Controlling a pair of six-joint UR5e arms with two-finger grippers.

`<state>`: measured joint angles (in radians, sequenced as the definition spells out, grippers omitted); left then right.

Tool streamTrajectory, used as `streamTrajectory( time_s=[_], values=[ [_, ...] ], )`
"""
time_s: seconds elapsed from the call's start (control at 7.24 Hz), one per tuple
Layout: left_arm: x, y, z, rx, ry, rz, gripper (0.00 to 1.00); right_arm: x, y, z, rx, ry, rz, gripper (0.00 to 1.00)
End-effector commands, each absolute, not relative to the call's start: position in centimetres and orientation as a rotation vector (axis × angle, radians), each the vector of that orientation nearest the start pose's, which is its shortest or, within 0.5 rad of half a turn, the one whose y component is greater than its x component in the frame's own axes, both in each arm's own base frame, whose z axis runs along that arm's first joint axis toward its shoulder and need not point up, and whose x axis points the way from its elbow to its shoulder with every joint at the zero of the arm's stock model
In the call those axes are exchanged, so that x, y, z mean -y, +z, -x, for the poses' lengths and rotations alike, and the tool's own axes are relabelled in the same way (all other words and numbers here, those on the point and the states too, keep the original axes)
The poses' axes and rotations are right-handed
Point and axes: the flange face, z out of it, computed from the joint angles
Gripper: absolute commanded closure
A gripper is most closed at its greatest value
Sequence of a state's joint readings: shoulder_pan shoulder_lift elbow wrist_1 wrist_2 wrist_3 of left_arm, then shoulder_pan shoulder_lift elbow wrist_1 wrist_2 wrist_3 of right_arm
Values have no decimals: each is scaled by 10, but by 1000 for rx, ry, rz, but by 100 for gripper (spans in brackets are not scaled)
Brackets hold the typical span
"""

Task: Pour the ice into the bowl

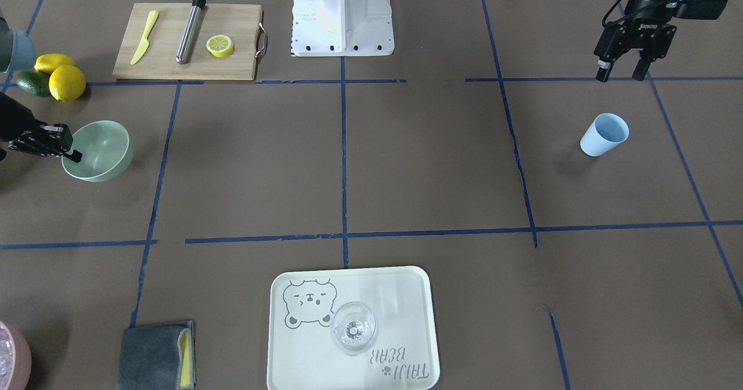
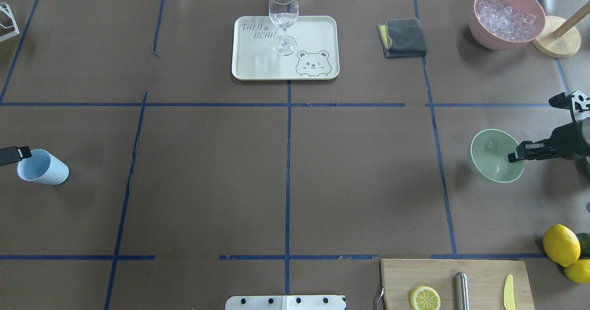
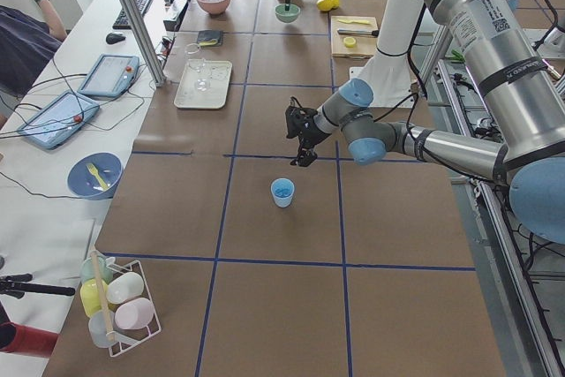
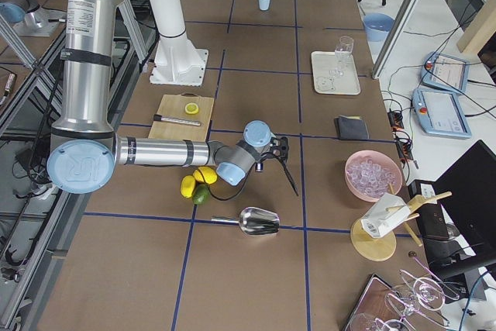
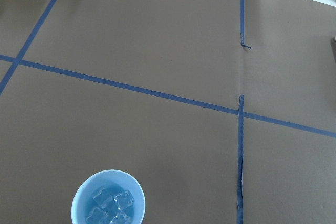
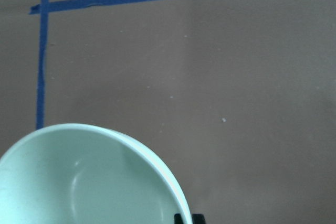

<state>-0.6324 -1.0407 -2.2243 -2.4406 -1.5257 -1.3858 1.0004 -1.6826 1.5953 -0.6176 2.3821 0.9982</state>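
The ice, a few small clear cubes, lies inside the light blue cup, which stands upright on the table's left side. My left gripper hangs open and empty, above the table and a little apart from the cup, on the robot's side of it. The pale mint-green bowl is on the right side, slightly tilted. My right gripper is shut on the bowl's rim, one finger inside and one outside. The right wrist view shows the bowl with nothing in it.
A pink container full of ice sits far right. A cream tray holding a clear glass stands far centre, with a grey cloth beside it. Near the robot lie a cutting board and lemons.
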Motion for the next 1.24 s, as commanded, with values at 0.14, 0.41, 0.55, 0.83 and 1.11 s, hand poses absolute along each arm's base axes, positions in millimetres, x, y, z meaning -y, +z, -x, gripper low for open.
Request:
streamTrajectory(
  time_s=[0.14, 0.41, 0.55, 0.83, 1.11],
  values=[
    [259, 466, -211, -869, -468, -445, 0, 450, 481, 219, 1252, 147, 12, 100],
    [228, 486, -236, -787, -491, -508, 1, 490, 407, 248, 1292, 216, 52, 100],
    [215, 491, -252, -774, -511, -543, 1, 493, 386, 272, 1293, 219, 75, 100],
    [208, 521, -261, -746, -532, -638, 1, 483, 356, 333, 1284, 244, 67, 100],
    [206, 552, -261, -720, -555, -702, 1, 466, 308, 396, 1291, 279, 90, 100]
  ],
)
